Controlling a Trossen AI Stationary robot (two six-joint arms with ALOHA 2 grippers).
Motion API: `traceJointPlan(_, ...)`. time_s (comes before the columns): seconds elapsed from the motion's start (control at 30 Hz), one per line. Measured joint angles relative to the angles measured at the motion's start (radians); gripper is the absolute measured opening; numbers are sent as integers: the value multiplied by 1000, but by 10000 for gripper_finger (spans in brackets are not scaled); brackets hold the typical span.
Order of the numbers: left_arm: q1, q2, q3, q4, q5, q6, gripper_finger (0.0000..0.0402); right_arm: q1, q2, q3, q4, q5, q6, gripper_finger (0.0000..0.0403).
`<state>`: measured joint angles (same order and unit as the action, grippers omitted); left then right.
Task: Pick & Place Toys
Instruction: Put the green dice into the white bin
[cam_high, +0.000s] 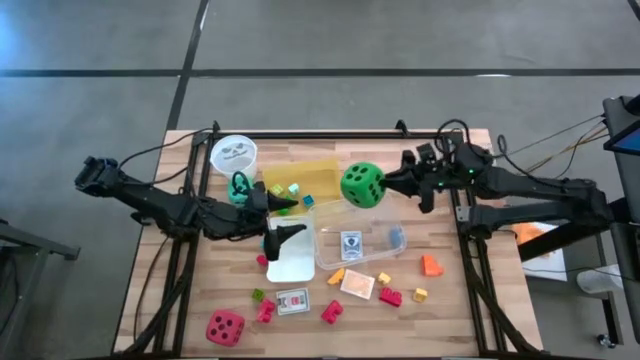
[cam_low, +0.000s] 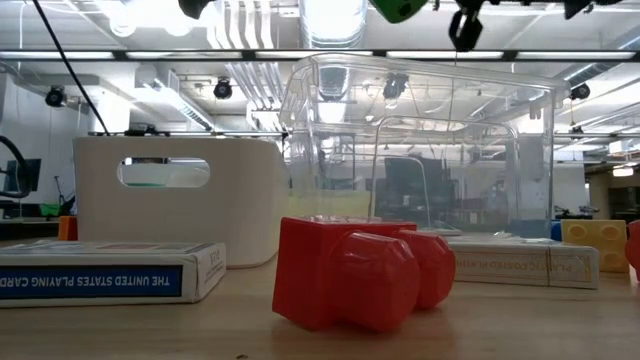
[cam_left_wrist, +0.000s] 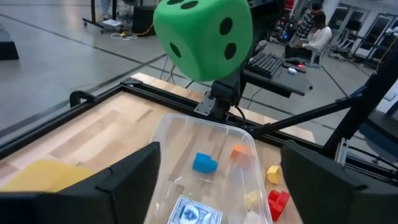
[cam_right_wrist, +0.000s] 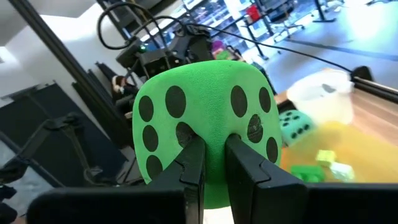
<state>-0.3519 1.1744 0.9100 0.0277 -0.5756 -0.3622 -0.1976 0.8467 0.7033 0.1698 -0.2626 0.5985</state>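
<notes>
Right gripper (cam_right_wrist: 212, 163) pinching green die (cam_right_wrist: 204, 127), teal die (cam_right_wrist: 293, 126) and yellow tray (cam_right_wrist: 354, 149) beyond

The green die (cam_right_wrist: 205, 134) looks soft and matt, like foam. The tabletop (cam_high: 440, 320) is pale wood in planks. The clear box (cam_low: 420, 150) is glossy see-through plastic; the red block (cam_low: 355, 270) before it is smooth, shiny plastic.

A grey concrete floor (cam_high: 330, 40) crossed by dark seams surrounds the pale wood-plank tabletop (cam_high: 455, 300), which has a black metal frame (cam_high: 330, 135) along its edge. Overhead, long strip lights (cam_low: 120, 55) and exposed ducts (cam_low: 240, 25) line the ceiling. Beyond, a person (cam_left_wrist: 314, 34) sits at a desk with a keyboard (cam_left_wrist: 267, 62).
</notes>
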Motion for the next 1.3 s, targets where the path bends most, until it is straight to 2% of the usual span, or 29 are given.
traceJointPlan(0.13,0,0,0,-2,9,1,383,18,57,11,56,-4,-2,29)
traceJointPlan(0.2,0,0,0,-2,23,14,395,27,82,17,74,-6,-3,29)
traceJointPlan(0.43,19,0,0,51,17,-8,359,78,162,47,164,-7,-8,28)
traceJointPlan(0.77,50,9,0,139,8,24,354,123,254,98,238,0,-31,27)
traceJointPlan(1.03,46,80,1,247,89,135,354,142,322,163,264,-19,-57,27)
traceJointPlan(1.3,43,104,5,295,135,160,354,152,348,199,246,-25,-79,27)
